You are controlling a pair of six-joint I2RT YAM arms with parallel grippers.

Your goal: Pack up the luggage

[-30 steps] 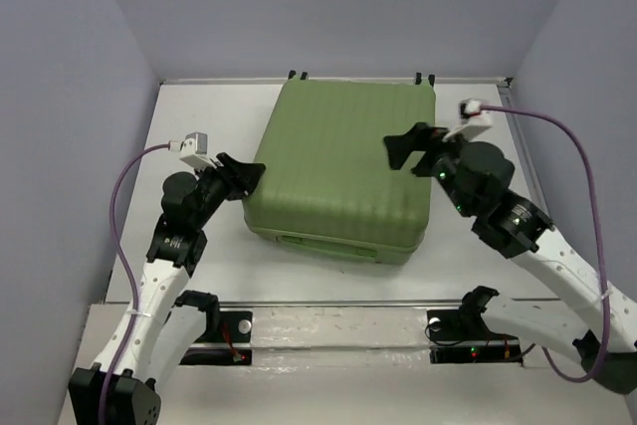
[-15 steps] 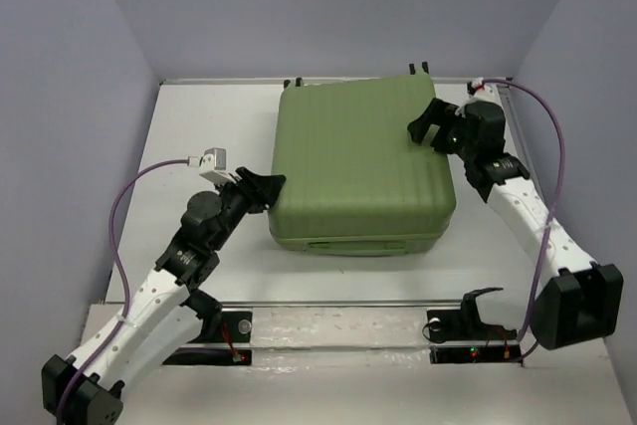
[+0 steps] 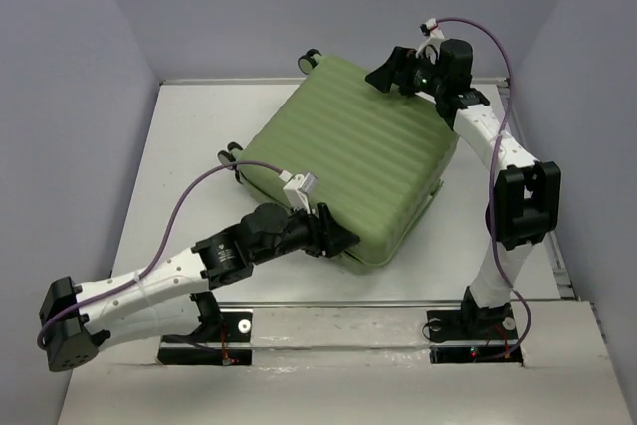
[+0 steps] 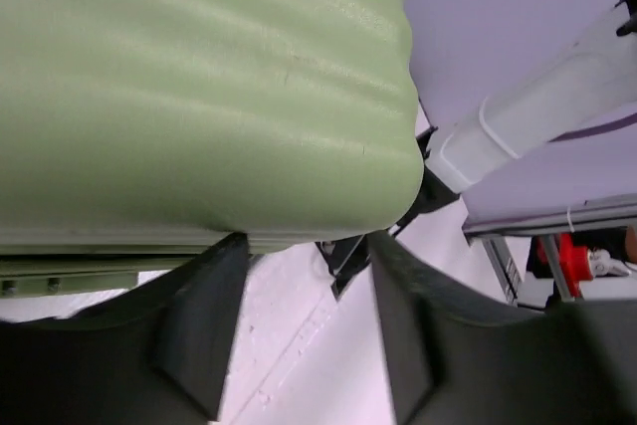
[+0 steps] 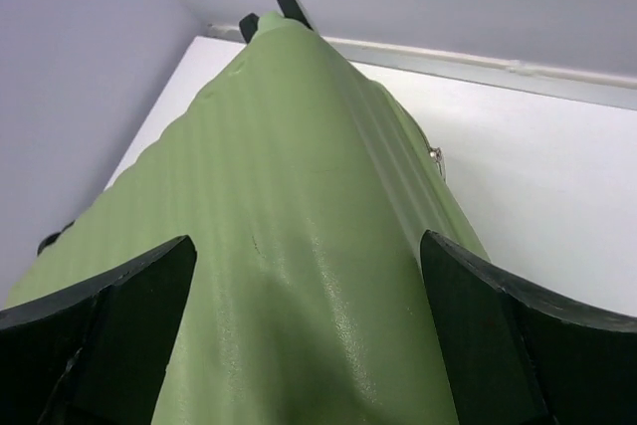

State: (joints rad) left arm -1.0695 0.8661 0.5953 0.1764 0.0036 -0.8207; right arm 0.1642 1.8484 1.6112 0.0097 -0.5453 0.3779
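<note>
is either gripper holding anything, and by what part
Nothing clamped: the left gripper sits open at the luggage's near corner, the right gripper open astride its far corner.

The luggage is a large light-green hard-shell suitcase, closed, lying broad side up on the white table. Parallel ribs run across its top shell. It is turned diagonally, with one rounded corner pointing toward the near edge. Black wheels stick out at its far corner, and more at its left corner. The seam between the two halves shows along the near left side. Its far right end sits between the spread fingers of my right pincer. Its near corner sits at my left pincer, whose fingers are apart.
</note>
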